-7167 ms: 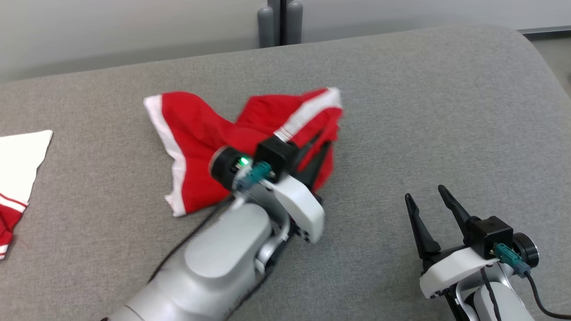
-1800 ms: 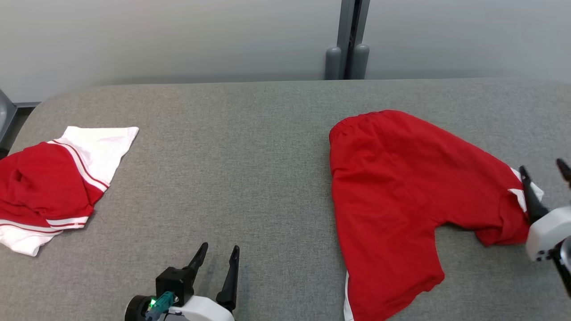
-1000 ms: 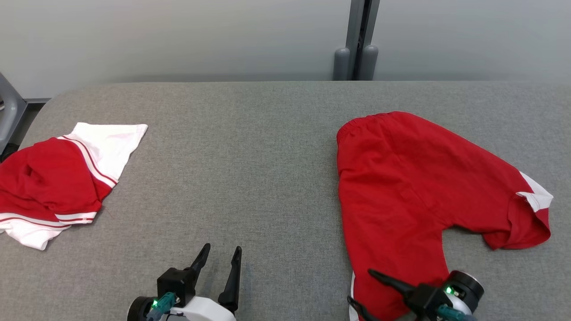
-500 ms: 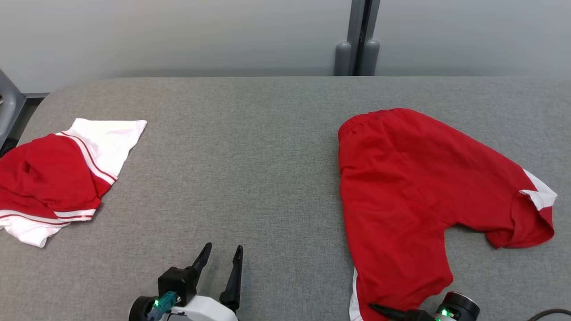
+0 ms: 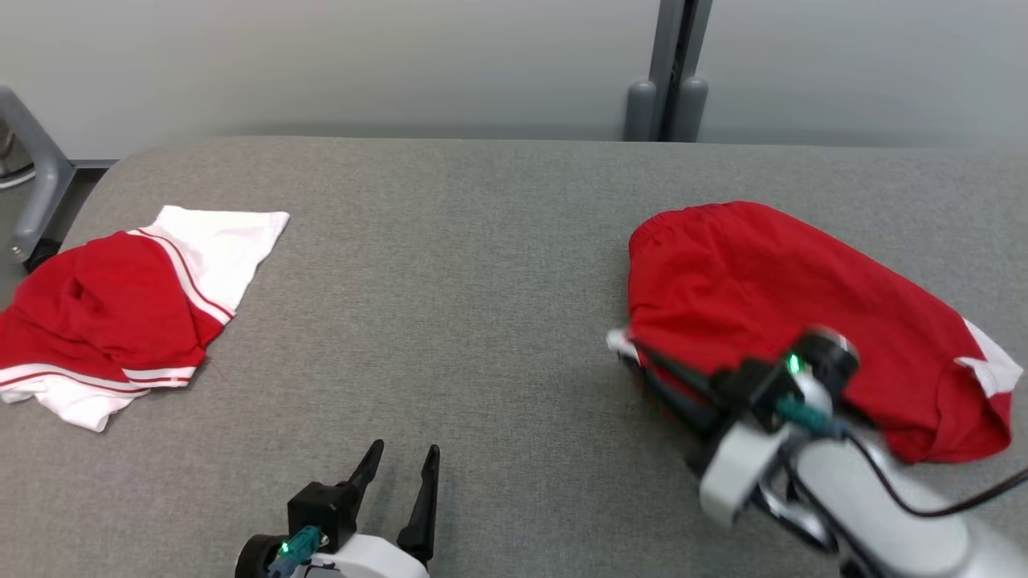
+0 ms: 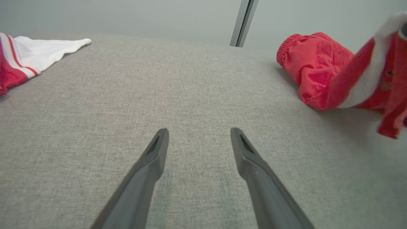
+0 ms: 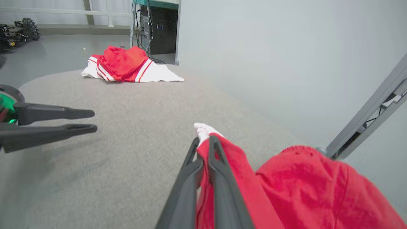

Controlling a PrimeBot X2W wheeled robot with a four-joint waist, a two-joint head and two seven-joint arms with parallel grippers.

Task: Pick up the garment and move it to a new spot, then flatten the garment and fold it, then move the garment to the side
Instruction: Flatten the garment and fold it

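While left gripper (image 5: pixel 399 459) sits parked at the near edge, fingers spread wide with nothing between them and pointing away across the grey padded tabletop (image 5: pixel 482 265), right gripper (image 5: pixel 634 363) is clamped tight on the white-trimmed leg hem (image 7: pixel 203 128) of the red shorts (image 5: pixel 763 281). Right forearm comes in from lower right, wrist angled up-left, green LED (image 5: pixel 793 365) lit. Left wrist view has the pinched leg raised off the surface. Rest of the shorts lies on the table's right side, elastic waistband at its far-left end. Second red-and-white garment (image 5: pixel 120 313) lies crumpled at far left, well apart.
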